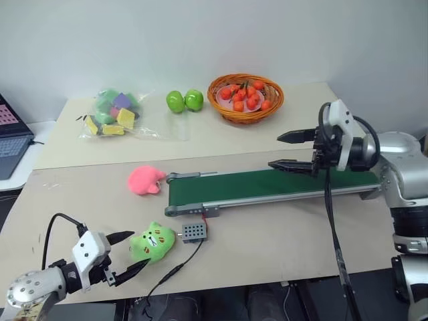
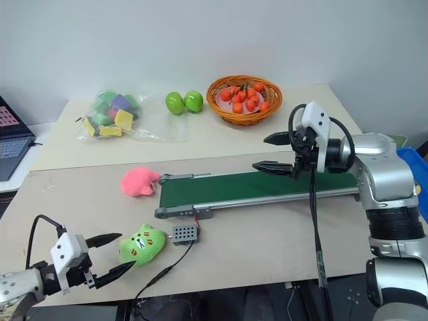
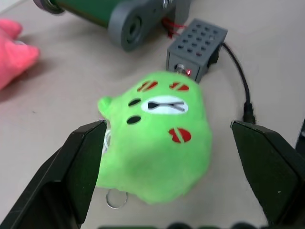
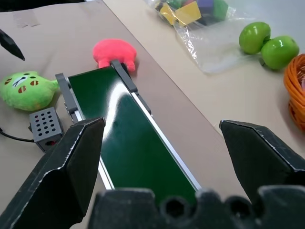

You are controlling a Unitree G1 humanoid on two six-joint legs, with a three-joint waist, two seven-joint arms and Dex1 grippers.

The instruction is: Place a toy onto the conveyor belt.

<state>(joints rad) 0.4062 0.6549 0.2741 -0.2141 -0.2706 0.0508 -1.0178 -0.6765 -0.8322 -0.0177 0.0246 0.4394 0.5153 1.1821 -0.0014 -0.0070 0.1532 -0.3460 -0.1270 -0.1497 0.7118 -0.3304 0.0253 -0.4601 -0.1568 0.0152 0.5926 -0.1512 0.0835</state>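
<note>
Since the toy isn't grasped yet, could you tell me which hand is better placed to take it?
Left. The left hand is open with the toy between its fingers; the right hand hovers over the belt.

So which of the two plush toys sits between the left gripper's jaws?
The lime-green plush animal head, lying inside the open left gripper; the plain pink plush blob lies apart, beside the belt's end.

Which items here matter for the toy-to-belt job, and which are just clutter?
In the job:
- green toy, on the table between the open fingers of the left hand, not gripped
- conveyor belt, nothing on it
- right hand, open, above the belt

Lying about:
- pink plush
- two green apples
- basket of small oranges
- bag of coloured blocks
- laptop
</note>
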